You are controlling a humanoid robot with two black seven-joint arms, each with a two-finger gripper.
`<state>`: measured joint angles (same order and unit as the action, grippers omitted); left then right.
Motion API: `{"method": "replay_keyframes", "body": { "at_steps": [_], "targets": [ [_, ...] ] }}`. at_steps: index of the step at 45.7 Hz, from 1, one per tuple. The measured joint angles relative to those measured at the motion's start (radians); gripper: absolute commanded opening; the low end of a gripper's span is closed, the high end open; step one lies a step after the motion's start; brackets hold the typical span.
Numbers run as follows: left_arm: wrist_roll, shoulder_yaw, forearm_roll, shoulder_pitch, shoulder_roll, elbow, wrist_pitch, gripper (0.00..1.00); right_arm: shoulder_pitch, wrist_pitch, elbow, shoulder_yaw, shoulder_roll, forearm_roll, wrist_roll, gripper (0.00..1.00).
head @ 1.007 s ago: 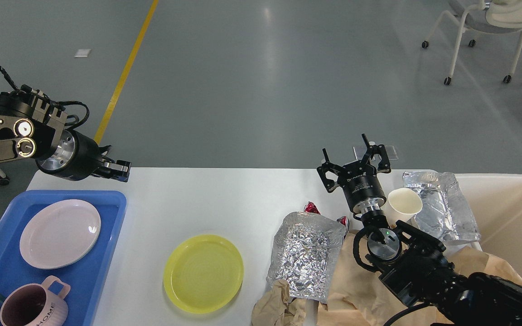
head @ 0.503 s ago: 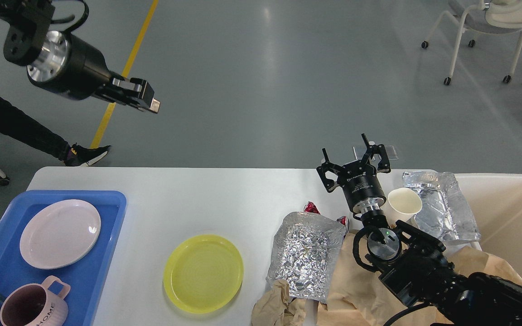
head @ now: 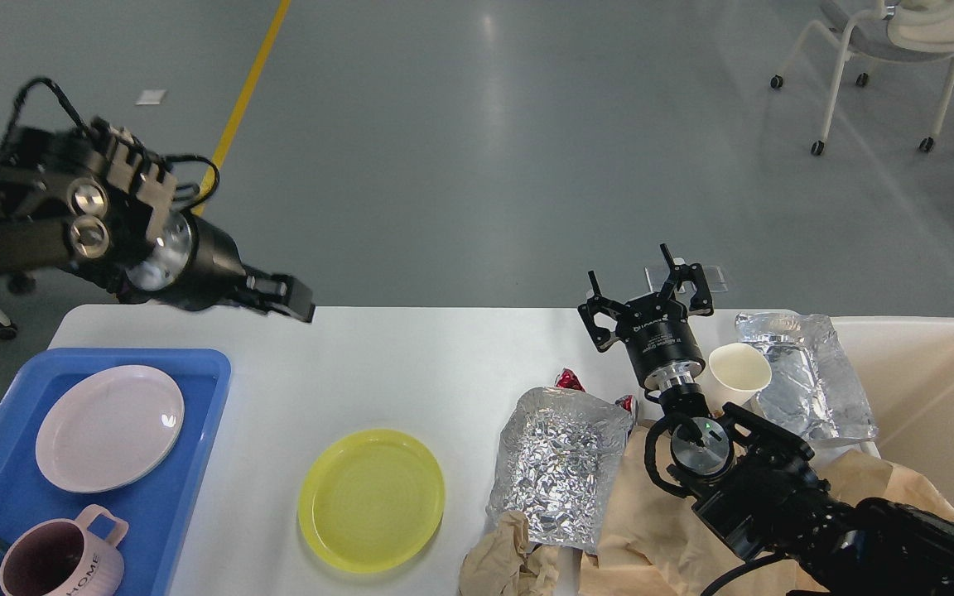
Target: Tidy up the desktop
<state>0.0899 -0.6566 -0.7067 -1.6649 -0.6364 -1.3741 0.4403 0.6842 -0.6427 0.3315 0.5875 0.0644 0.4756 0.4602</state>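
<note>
The white desktop (head: 411, 364) carries a yellow plate (head: 372, 499) near its front middle. To the right lie a crumpled foil bag (head: 560, 476), a white paper cup (head: 738, 377), a second foil bag (head: 808, 377), a red wrapper (head: 570, 381) and crumpled brown paper (head: 659, 530). My right gripper (head: 638, 285) stands open and empty above the far edge, just left of the cup. My left gripper (head: 288, 298) hangs over the table's far left edge, above and right of the tray; it is dark and its fingers cannot be told apart.
A blue tray (head: 195, 430) at the left front holds a pink plate (head: 109, 427) and a pink mug (head: 63, 559). A beige bin (head: 941, 389) stands off the table's right end. More brown paper (head: 506, 563) lies at the front edge.
My left arm swung up high half a second ago and has come back down, now further right over the table's far edge. The right arm and the objects have not moved.
</note>
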Motion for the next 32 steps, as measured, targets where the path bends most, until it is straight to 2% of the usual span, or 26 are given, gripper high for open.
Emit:
{"method": "replay_keyframes", "body": {
  "at_steps": [6,11,32],
  "targets": [
    [0.034,-0.011,-0.022,0.182,0.095,0.021,-0.125,0.67,0.0,0.0,0.0,0.0,0.0,0.0,0.0,1.0],
    [0.061,-0.012,-0.029,0.273,0.149,0.045,-0.181,0.72,0.0,0.0,0.0,0.0,0.0,0.0,0.0,1.0],
    [0.115,-0.008,-0.03,0.417,0.217,0.177,-0.21,0.71,0.0,0.0,0.001,0.0,0.0,0.0,0.0,1.0]
  ]
}}
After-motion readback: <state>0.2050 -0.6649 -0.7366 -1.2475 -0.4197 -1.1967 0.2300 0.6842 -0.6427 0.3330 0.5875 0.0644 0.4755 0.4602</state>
